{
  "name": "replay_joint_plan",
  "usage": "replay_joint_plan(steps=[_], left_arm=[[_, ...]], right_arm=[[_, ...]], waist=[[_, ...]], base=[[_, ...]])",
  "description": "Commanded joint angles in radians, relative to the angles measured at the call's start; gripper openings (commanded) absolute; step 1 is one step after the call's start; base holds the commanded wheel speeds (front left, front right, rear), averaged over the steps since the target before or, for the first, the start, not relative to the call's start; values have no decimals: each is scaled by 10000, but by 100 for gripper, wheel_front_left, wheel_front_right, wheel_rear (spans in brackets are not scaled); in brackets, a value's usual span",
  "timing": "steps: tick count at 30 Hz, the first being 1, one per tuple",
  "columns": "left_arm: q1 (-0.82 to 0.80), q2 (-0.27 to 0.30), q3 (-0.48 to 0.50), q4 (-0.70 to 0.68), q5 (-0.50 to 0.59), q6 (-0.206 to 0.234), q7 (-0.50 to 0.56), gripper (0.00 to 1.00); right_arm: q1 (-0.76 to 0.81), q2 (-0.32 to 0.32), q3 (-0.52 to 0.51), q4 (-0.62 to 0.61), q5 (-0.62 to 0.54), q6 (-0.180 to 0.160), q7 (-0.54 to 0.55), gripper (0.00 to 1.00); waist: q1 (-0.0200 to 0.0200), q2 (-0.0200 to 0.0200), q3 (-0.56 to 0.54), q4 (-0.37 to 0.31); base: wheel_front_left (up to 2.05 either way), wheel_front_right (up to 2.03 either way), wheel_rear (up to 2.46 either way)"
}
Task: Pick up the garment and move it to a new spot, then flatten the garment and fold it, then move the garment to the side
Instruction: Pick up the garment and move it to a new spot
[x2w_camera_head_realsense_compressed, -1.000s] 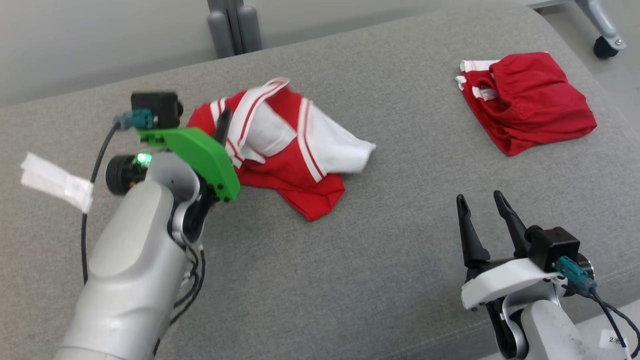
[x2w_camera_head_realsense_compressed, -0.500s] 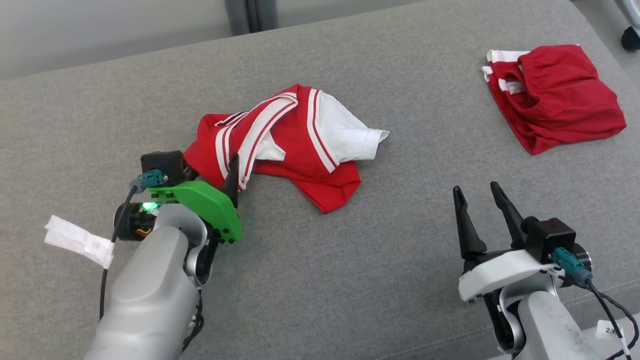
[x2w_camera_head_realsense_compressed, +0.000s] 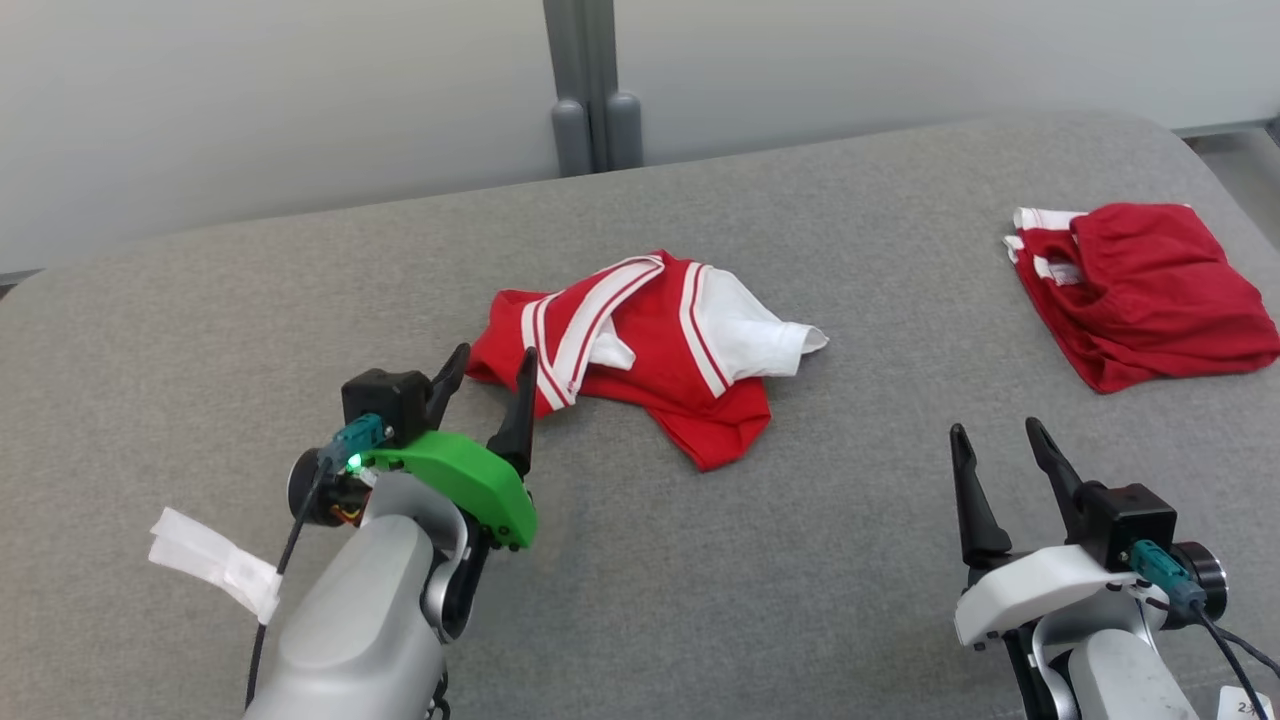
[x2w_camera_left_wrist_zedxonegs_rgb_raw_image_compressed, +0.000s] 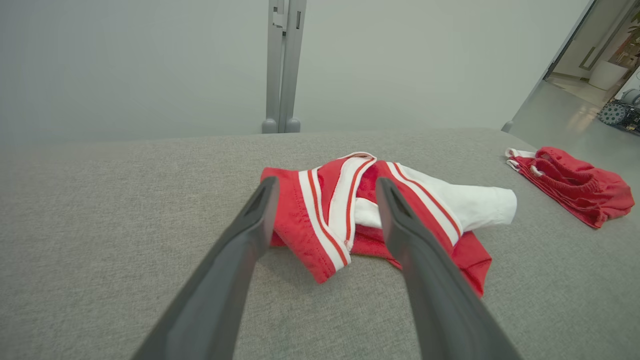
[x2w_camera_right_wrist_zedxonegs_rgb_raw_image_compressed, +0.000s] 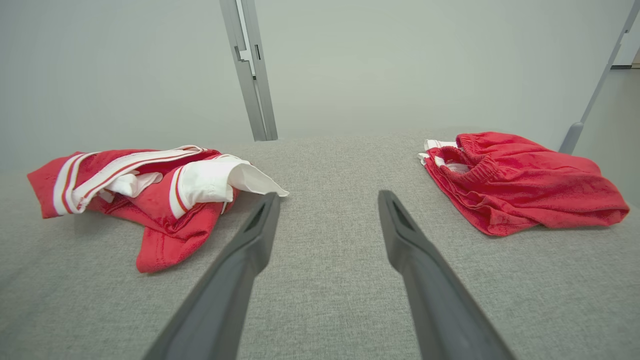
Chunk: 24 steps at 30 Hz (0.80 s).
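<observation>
The garment (x2w_camera_head_realsense_compressed: 650, 345) is a red piece with white stripes and a white part. It lies crumpled in the middle of the grey padded surface (x2w_camera_head_realsense_compressed: 700, 570). My left gripper (x2w_camera_head_realsense_compressed: 493, 355) is open, its fingertips just short of the garment's near left edge and nothing held. In the left wrist view the garment (x2w_camera_left_wrist_zedxonegs_rgb_raw_image_compressed: 330, 200) lies past and between the spread fingers of the left gripper (x2w_camera_left_wrist_zedxonegs_rgb_raw_image_compressed: 326, 182). Off to the lower right my right gripper (x2w_camera_head_realsense_compressed: 996, 430) stands open and empty. The right wrist view has the garment (x2w_camera_right_wrist_zedxonegs_rgb_raw_image_compressed: 150, 190) to the left of the right gripper (x2w_camera_right_wrist_zedxonegs_rgb_raw_image_compressed: 328, 196).
A second, mostly red folded garment (x2w_camera_head_realsense_compressed: 1150, 295) lies at the far right of the surface, near its edge. A white tag (x2w_camera_head_realsense_compressed: 215, 562) hangs on the left arm's cable. A grey post (x2w_camera_head_realsense_compressed: 590, 90) stands behind the surface against the pale wall.
My left gripper has opened and let go of the garment, which now lies loose on the surface. The gripper has drawn back from it. The head camera has tilted up.
</observation>
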<state>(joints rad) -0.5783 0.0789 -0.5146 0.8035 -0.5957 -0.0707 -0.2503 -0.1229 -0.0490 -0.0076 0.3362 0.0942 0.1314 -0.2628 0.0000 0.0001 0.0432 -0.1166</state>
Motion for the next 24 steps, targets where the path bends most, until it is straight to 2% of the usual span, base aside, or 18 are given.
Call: replay_joint_plan(steps=[1,5,9,16,24], left_arm=[[398,8,15,-195,159,120,-83,100],[1272,-65,317,-914,22,400,-149,100],[2482,-85,674,-2034,414,827,-146,100],[4340,-42,1585,-3582,953,1302,-148,100],[5581,-72,2340,-4604,1708,1397,-139,100]], right_arm=[[161,-27,-88,-29,-78,-15,-21,100],[319,-27,-237,-69,-120,-15,8,100],[507,-28,-167,-67,-86,-15,37,100],[847,-30,141,1,272,-15,31,100],[1003,-27,308,117,459,-15,1,100]], waist=[[0,-1,-785,830],[0,-1,-1036,1151],[0,-1,-1195,1384],[0,-1,-1323,1466],[0,-1,-1339,1427]], base=[[0,0,0],[0,0,0],[0,0,0],[0,0,0],[0,0,0]])
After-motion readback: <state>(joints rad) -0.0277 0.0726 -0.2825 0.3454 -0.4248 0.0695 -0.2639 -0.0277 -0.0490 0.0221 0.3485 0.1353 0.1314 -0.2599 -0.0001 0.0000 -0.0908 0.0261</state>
